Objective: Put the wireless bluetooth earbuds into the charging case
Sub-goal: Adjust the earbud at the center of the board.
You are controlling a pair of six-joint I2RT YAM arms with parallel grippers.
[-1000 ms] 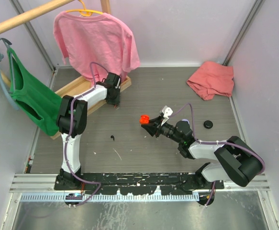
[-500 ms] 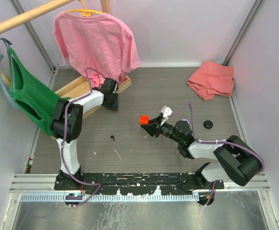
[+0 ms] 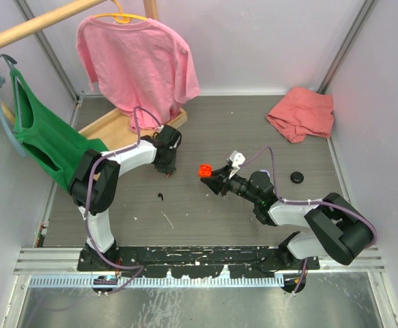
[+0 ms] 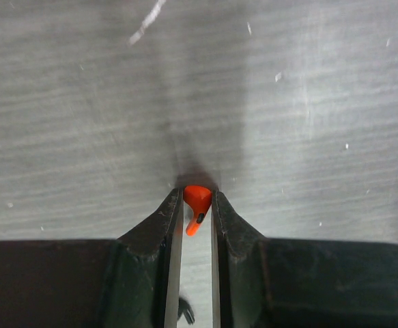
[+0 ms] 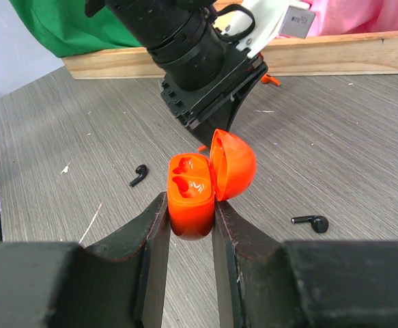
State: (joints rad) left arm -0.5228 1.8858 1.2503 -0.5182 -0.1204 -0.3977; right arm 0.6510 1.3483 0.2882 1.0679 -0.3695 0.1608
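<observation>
Left jaws pinch the orange-red earbud (image 4: 196,206) at their very tips: likely slip. Right jaws clamp the open charging case (image 5: 193,197); misalignment could dislodge it.

Out forward and to the right with the left arm (image 3: 127,156), elbow folded high, wrist tipped over, left gripper (image 4: 197,202) pointing down and nipped tight at the very tips on an orange-red earbud (image 4: 197,195). Over on the other side, reaching low and leftward with the right arm (image 3: 291,208), forearm close to level, right gripper (image 5: 190,208) clamped firmly on both sides of an open orange charging case (image 5: 188,198).
</observation>
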